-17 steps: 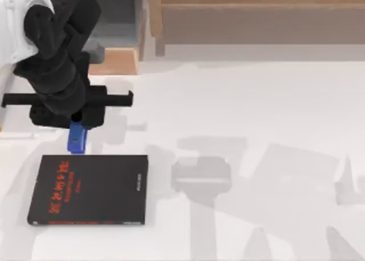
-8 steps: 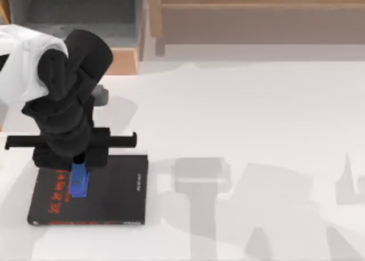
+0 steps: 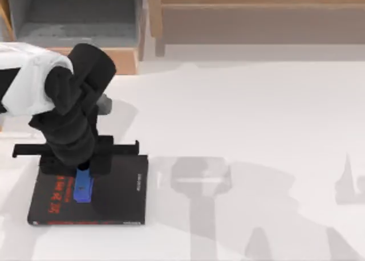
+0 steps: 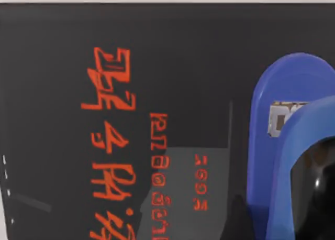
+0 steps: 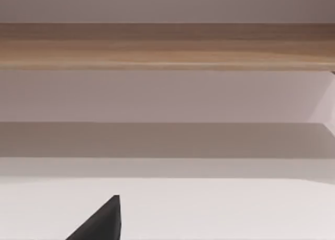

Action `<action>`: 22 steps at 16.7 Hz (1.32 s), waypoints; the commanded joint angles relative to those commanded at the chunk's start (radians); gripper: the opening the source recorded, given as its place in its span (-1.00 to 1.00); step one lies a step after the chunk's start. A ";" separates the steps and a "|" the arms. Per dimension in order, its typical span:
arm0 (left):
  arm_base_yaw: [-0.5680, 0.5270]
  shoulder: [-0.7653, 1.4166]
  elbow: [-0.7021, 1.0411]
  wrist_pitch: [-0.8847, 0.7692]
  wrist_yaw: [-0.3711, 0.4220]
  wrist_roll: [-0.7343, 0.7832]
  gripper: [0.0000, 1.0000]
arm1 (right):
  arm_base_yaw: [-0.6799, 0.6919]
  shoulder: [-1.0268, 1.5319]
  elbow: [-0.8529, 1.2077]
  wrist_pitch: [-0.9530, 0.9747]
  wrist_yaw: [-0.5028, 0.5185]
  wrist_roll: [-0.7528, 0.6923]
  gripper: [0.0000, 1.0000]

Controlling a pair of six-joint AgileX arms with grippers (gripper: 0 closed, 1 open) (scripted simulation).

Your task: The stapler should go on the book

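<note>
The black book (image 3: 120,198) with red lettering lies flat near the front left of the table. My left gripper (image 3: 83,172) hangs over the book's left half, shut on the bright blue stapler (image 3: 83,188). The stapler's free end points toward the table's front edge, over the cover. In the left wrist view the stapler (image 4: 272,145) is seen close up beside the red lettering of the book (image 4: 52,67); whether it touches the cover I cannot tell. A dark part of my right gripper (image 5: 99,224) shows in the right wrist view, over bare white table.
A long wooden unit (image 3: 256,16) runs along the back of the table. A lower wooden block (image 3: 122,60) sits at the back left, behind my left arm. The white table (image 3: 256,113) stretches open to the right of the book.
My left gripper carried the stapler from behind the book's far edge forward to over the cover. Over the last half second it shifted slightly right.
</note>
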State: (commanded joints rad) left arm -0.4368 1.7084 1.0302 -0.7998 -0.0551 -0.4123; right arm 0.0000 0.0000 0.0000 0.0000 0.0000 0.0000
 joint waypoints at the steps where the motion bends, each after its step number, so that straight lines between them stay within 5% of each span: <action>1: 0.000 0.006 -0.006 0.008 0.000 0.000 -1.00 | 0.000 0.000 0.000 0.000 0.000 0.000 1.00; 4: 0.000 0.007 -0.007 0.008 0.000 0.000 -1.00 | 0.000 0.000 0.000 0.000 0.000 0.000 1.00; 17: 0.000 0.007 -0.007 0.008 0.000 0.000 0.96 | 0.000 0.000 0.000 0.000 0.000 0.000 1.00; 22: 0.000 0.007 -0.007 0.008 0.000 0.000 1.00 | 0.000 0.000 0.000 0.000 0.000 0.000 1.00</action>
State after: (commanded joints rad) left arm -0.4366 1.7151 1.0236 -0.7920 -0.0546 -0.4123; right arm 0.0000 0.0000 0.0000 0.0000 0.0000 0.0000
